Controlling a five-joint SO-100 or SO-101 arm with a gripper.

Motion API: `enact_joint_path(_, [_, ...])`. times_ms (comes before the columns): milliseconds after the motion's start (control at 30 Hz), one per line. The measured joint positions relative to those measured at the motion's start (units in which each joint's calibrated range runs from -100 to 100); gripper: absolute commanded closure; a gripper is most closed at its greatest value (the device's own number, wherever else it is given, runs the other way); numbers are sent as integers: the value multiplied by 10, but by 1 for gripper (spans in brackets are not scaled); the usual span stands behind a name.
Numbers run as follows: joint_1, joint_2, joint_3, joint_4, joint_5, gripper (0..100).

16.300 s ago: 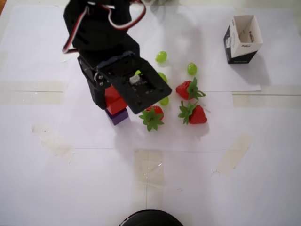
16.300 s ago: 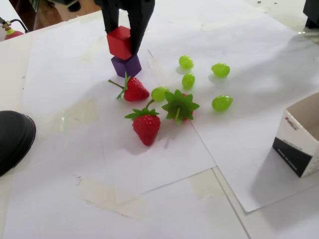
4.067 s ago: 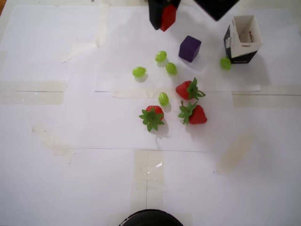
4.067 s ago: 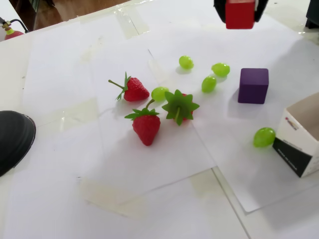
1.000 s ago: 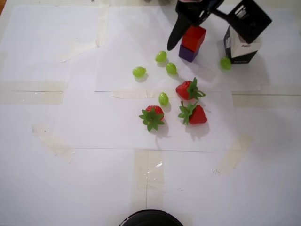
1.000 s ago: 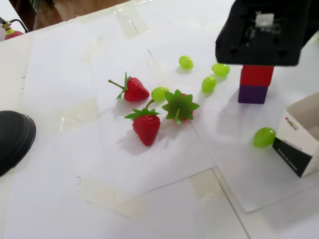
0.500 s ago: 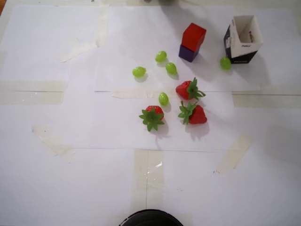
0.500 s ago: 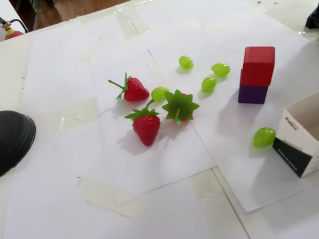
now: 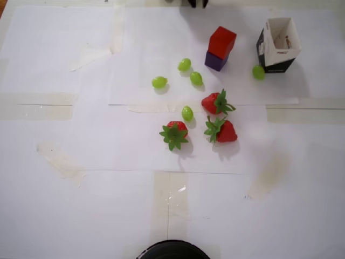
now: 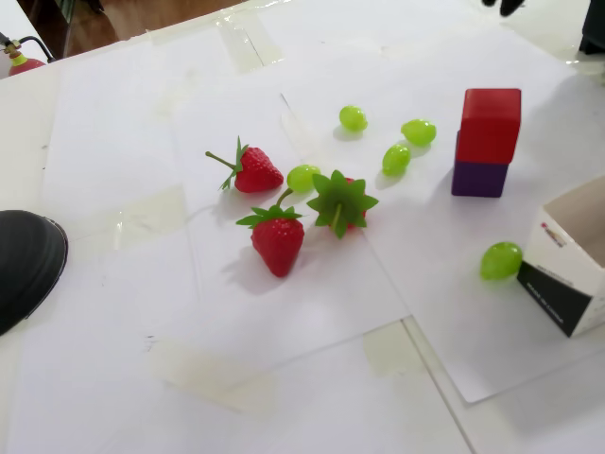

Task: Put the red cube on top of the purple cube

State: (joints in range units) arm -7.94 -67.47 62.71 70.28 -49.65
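The red cube (image 9: 222,42) (image 10: 490,123) rests on top of the purple cube (image 9: 215,61) (image 10: 478,179), slightly skewed, with nothing touching it. Only a small dark piece of my gripper (image 9: 197,2) (image 10: 504,5) shows at the top edge of both views, well clear of the stack. How its jaws stand is hidden beyond the frame edge.
Three strawberries (image 9: 217,102) (image 10: 277,236) and several green grapes (image 9: 186,65) (image 10: 417,131) lie on the white paper near the stack. An open black-and-white carton box (image 9: 277,46) (image 10: 572,274) stands close beside it. A black round object (image 9: 172,251) (image 10: 24,265) sits at the table's edge.
Earlier the gripper stood around the stacked red cube. It has let go and pulled away to the frame edge. The red cube stays on the purple cube.
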Motion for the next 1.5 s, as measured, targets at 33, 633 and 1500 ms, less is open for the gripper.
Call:
enact_joint_path(33, [7,-30,25,-3,0,100])
enact_joint_path(633, [55,-293,347,-197,-7,100])
enact_joint_path(1500, [73,-302,373,-12,33,100])
